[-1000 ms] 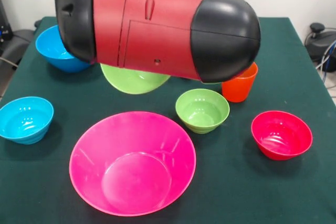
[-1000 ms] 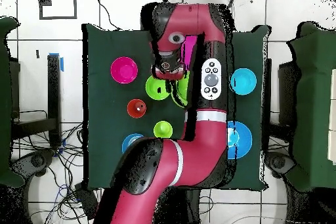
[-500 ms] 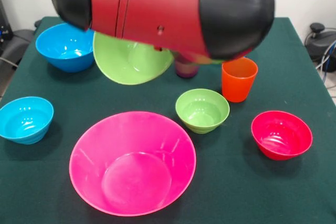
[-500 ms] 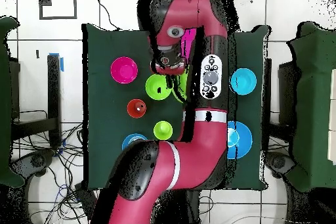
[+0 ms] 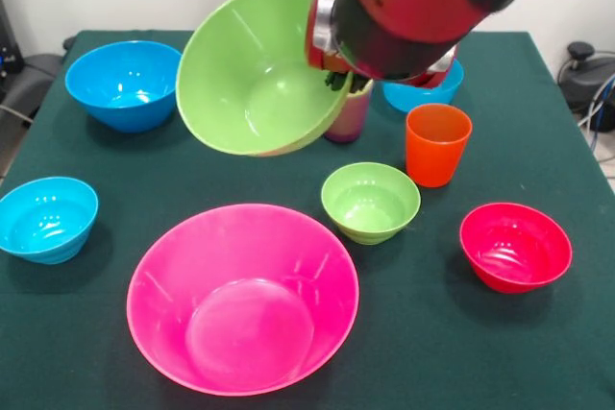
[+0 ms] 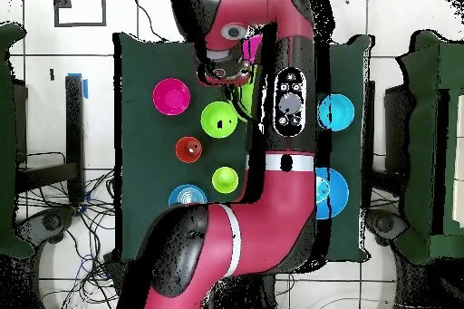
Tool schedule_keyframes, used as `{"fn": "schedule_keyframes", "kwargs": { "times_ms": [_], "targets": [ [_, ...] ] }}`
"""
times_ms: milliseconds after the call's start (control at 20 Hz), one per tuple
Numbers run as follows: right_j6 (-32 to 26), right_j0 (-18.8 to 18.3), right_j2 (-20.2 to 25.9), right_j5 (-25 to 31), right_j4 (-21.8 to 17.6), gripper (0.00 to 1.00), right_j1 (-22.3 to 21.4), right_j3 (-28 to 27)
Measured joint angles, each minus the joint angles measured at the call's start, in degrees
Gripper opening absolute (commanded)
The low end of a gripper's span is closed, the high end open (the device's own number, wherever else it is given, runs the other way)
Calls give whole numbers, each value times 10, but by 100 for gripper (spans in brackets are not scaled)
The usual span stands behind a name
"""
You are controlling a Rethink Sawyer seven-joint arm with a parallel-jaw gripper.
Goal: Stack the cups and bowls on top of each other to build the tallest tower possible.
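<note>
In the front view we are holding the large green bowl (image 5: 252,71) in the air, tilted so its mouth faces the camera, with our pincer (image 5: 335,72) clamped on its right rim, just under the red and black wrist. Below it, on the tabletop (image 5: 538,343), the huge pink bowl (image 5: 243,297) is sitting empty and nearest the camera, so we are judging that no tower is standing yet: the first placement is in hand and everything else is waiting. The small green bowl (image 5: 370,202), the small red bowl (image 5: 515,246) and the orange cup (image 5: 437,145) are lying apart to the right, the large blue bowl (image 5: 123,84) and a small light-blue bowl (image 5: 47,218) to the left, and a second light-blue bowl (image 5: 421,91) is peeking out behind the wrist; a purple cup (image 5: 347,114) is partly hidden under the lifted bowl's rim. In the overhead view the arm is covering much of the tabletop; the lifted green bowl (image 6: 218,119) is showing just below the pincer (image 6: 224,73), with the pink bowl (image 6: 171,96) above it, mostly hidden by the arm, and the orange cup and the purple cup further down. We are reckoning the carried bowl needs shifting over the pink one and lowering in, then the smaller bowls and cups after it.
</note>
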Motion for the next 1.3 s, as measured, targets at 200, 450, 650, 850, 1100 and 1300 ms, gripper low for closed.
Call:
{"fn": "schedule_keyframes", "kwargs": {
  "times_ms": [200,450,650,850,1100,1300],
  "targets": [
    [0,2,-7,-46,21,0,-19,23],
    [0,2,-18,-101,44,0,-40,63],
    [0,2,-35,-169,61,0,-60,110],
    [0,2,-43,-223,73,0,-71,141],
    [0,-1,-46,-304,83,0,-79,182],
    [0,-9,-46,-370,90,0,-79,214]
  ]
}}
